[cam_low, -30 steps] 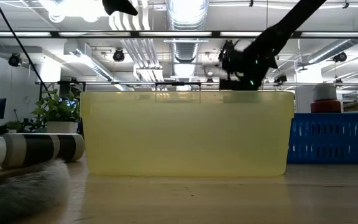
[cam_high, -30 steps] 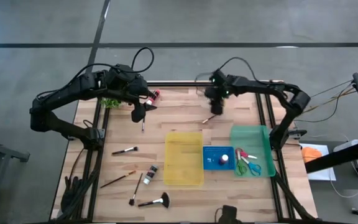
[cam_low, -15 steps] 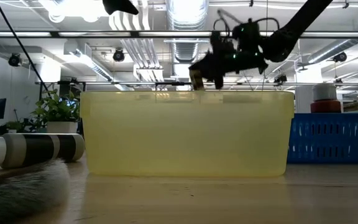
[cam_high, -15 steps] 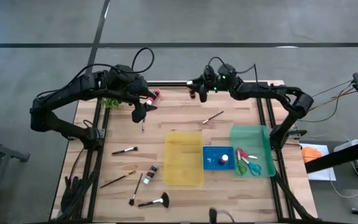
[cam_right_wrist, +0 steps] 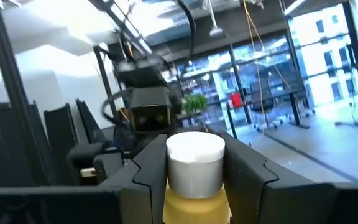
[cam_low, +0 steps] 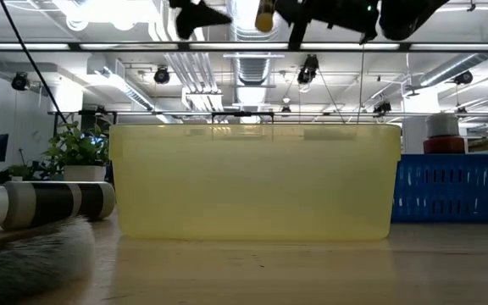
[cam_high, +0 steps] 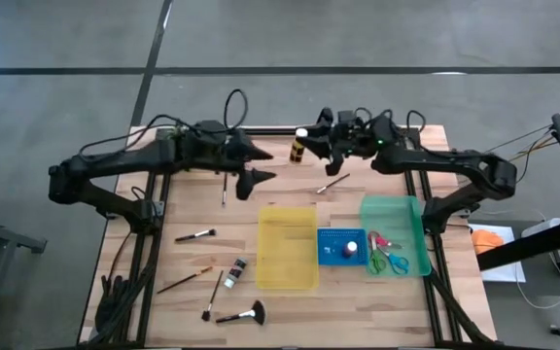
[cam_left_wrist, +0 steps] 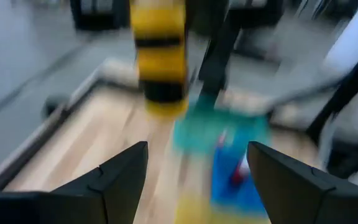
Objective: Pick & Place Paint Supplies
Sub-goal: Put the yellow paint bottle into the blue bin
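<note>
My right gripper [cam_high: 311,148] is shut on a little yellow paint bottle [cam_high: 299,146] with a white cap, high over the table's far edge; the bottle also shows at the top of the low view [cam_low: 265,14]. My left gripper [cam_high: 263,165] is open and empty, just left of the bottle and facing it [cam_left_wrist: 159,56]. Thin paintbrushes [cam_high: 333,182] [cam_high: 224,190] [cam_high: 194,234] lie flat on the table. A black fan brush [cam_high: 243,314] and a black bottle [cam_high: 235,272] lie near the front left. Scissors [cam_high: 387,255] lie in the green tray. My right gripper pinches the yellow bottle's body [cam_right_wrist: 194,208] just below the white cap, between its two fingers [cam_right_wrist: 143,180]. The fingers come level from the table's right. The bottle stands upright, cap up, lifted clear of the table.
A yellow tray [cam_high: 288,277], a blue tray [cam_high: 331,236] with a small bottle in it and a green tray [cam_high: 402,209] stand in a row at mid-table. A leafy plant [cam_low: 74,148] stands at the far left. More thin brushes [cam_high: 185,282] lie at the front left.
My right gripper has gone from over the brush toward the table's far edge and left, then risen high with the yellow bottle in its fingers. My left gripper has gone toward the table's right and turned toward the bottle.
</note>
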You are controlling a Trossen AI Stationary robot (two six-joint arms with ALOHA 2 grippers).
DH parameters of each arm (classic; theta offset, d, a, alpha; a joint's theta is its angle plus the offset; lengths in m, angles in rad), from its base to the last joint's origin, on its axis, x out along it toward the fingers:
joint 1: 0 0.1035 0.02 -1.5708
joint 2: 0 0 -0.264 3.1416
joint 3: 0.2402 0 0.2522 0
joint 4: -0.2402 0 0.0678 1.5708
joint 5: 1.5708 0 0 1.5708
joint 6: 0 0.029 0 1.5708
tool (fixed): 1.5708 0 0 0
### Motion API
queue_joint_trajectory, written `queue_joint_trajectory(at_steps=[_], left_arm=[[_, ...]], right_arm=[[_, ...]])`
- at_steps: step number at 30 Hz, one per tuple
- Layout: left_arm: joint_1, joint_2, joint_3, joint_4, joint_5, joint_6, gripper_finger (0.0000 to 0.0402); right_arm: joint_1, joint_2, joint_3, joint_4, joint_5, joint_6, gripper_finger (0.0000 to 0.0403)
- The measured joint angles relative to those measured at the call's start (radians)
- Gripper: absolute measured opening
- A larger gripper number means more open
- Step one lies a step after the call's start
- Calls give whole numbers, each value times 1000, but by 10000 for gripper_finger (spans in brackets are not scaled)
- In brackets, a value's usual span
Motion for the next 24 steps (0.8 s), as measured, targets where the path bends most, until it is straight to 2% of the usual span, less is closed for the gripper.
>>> queue_joint_trajectory(at_steps=[2,4,7,13,20,24], left_arm=[[-4,1,-44,208,12,-42,289],[-6,17,-65,311,7,-66,297],[-5,52,-70,304,-36,-67,317],[-8,113,-2,314,-40,-67,343],[-8,164,47,297,-37,-91,343],[-8,181,47,280,-35,-111,321]], right_arm=[[3,-19,11,-27,0,3,113],[8,-26,15,-50,1,2,113],[15,-30,25,-61,3,-1,113],[36,-4,73,-115,14,-29,113],[41,17,109,-131,13,-42,113],[41,15,109,-149,13,-46,113]])
